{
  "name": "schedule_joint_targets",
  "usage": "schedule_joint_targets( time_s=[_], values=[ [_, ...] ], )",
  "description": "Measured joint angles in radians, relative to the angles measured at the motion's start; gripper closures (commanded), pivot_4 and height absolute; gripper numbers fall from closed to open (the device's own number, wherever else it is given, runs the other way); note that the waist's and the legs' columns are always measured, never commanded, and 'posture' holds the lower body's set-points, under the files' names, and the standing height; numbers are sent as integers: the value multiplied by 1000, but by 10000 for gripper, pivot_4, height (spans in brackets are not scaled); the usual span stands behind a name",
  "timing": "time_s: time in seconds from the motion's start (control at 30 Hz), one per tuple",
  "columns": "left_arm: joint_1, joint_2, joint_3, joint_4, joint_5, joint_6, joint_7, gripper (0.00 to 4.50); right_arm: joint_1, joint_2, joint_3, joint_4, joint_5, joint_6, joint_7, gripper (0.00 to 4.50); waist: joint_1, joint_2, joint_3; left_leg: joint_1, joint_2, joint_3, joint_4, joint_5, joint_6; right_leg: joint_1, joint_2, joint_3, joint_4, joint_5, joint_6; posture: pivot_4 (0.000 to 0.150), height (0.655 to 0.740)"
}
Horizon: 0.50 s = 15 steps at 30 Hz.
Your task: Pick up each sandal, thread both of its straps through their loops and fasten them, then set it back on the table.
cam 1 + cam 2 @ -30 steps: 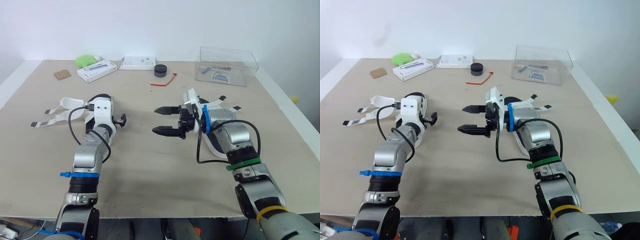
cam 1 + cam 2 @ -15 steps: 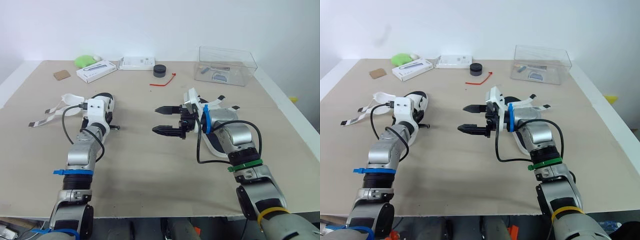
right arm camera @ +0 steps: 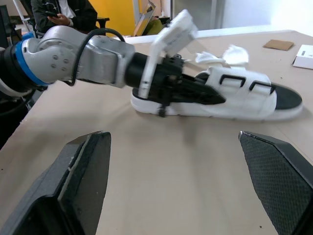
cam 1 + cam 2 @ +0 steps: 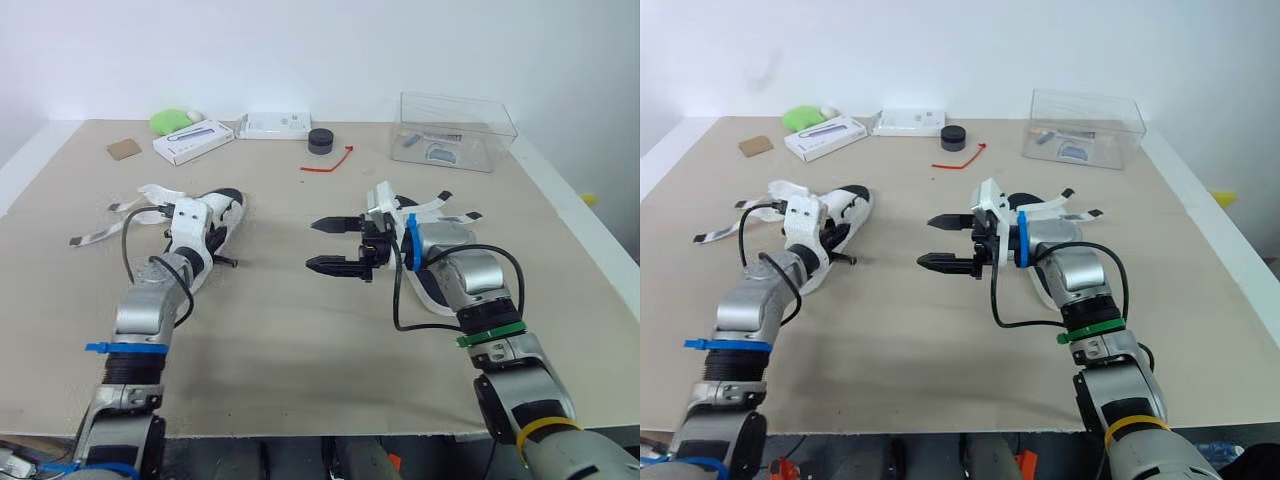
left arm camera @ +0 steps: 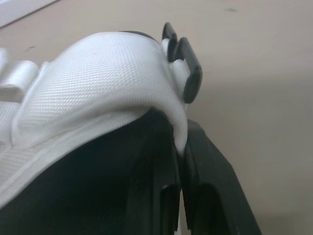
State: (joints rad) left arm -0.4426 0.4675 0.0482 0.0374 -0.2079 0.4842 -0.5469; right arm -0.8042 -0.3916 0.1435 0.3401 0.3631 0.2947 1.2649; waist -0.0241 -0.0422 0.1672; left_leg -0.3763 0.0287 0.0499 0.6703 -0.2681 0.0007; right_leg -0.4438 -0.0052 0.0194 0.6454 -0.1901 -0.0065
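1. The left gripper (image 5: 180, 161) is pressed together on the soft white side flap of the left sandal (image 4: 222, 212). A thin edge of the cloth sits between its two black fingers.
2. The right gripper (image 4: 332, 245) is spread wide and holds nothing. It hangs over the middle of the table (image 4: 300, 340), with its tips aimed left at that sandal.
3. The left sandal is on the left part of the table, with its toe pointing to the far side. (I cannot tell if it is lifted a bit or rests on the table.)
4. Its straps (image 4: 152, 190) flop loose off to the left. Its black loops (image 3: 232, 80) have nothing in them, so no strap is done up yet.
5. The right sandal (image 4: 424, 292) lies on the right part of the table, partly under the right arm. Its straps are open too.
6. The sandal looks light, so one gripper can likely hold it.
7. The flap is soft and will bend in the pinch, so the shoe may droop or twist. The sole looks stiffer and seems a safer place to hold.
8. The straps are thin and floppy. I think it is best to pinch one close to its tip so it stays straight for the loop.
9. A clear box (image 4: 455, 130) and a red tie (image 4: 330, 160) sit on the far side, well apart from both sandals.
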Motion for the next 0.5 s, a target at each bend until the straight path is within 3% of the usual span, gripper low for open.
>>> schedule_joint_targets(
  time_s=[0.23, 0.3, 0.37, 0.4, 0.5],
  values=[
    [144, 178, -57, -181, -92, -117, -372, 43396, 5, -50, -3, -3, 2, 2, 17, 0, 1, 0, 0, -1, 0, 0, 0, -3, -1, -1, -2, 0, 0, -5, 1, 1500, 7400],
    [154, 189, -68, -192, -99, -142, -419, 43396, 6, -53, -4, -3, 2, 2, 19, 0, 3, 0, 1, -1, 0, 0, 0, -4, 0, 0, -2, 0, 0, -6, 1, 1500, 7400],
    [176, 227, -103, -213, -99, -216, -510, 43396, 16, -58, -4, -24, 5, 4, 23, 0, 3, 0, 1, -1, 0, 0, 0, -5, 2, 0, -1, 0, 0, -7, 1, 1500, 7400],
    [198, 263, -148, -227, -95, -320, -621, 43396, 28, -82, -4, -43, 6, 9, 26, 0, 3, 1, 1, -1, 0, 0, 0, -5, 2, 0, -1, 0, 0, -8, 1, 1500, 7400],
    [201, 266, -198, -227, -76, -423, -700, 43396, 34, -91, -5, -59, 6, 13, 26, 0, 3, 1, 1, -1, 0, 0, 0, -6, 3, 0, -1, 0, 0, -8, 1, 1500, 7400]
  ],
)
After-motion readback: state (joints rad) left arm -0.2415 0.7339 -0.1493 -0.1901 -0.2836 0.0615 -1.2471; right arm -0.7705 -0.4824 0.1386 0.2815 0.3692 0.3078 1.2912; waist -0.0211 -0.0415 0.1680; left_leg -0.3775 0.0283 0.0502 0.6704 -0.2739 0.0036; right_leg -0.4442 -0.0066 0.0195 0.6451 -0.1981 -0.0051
